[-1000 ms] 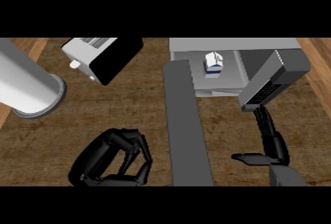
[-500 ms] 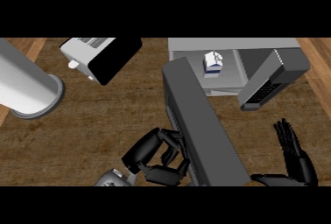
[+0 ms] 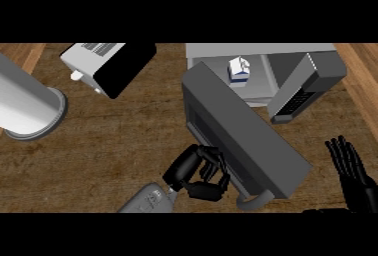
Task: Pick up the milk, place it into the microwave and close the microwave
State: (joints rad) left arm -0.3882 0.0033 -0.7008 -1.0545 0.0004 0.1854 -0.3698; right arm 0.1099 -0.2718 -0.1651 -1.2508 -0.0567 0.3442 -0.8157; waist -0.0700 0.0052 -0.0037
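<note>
milk (image 3: 238,70): upper centre, inside microwave (image 3: 295,65), blue-and-white label, writing unreadable | door (image 3: 240,135): swung partway, centre | left hand (image 3: 198,172): fingers curled against door's lower edge | right hand (image 3: 353,172): lower right, fingers straight, holding nothing | toaster (image 3: 107,65): upper left on surface (image 3: 111,145)

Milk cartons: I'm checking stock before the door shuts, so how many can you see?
1. The milk carton stands inside the microwave, at the top of the head view, behind the half-swung door. The door hides part of the interior, so another could sit unseen.

Even soft light, faint shadows, no glare
</note>
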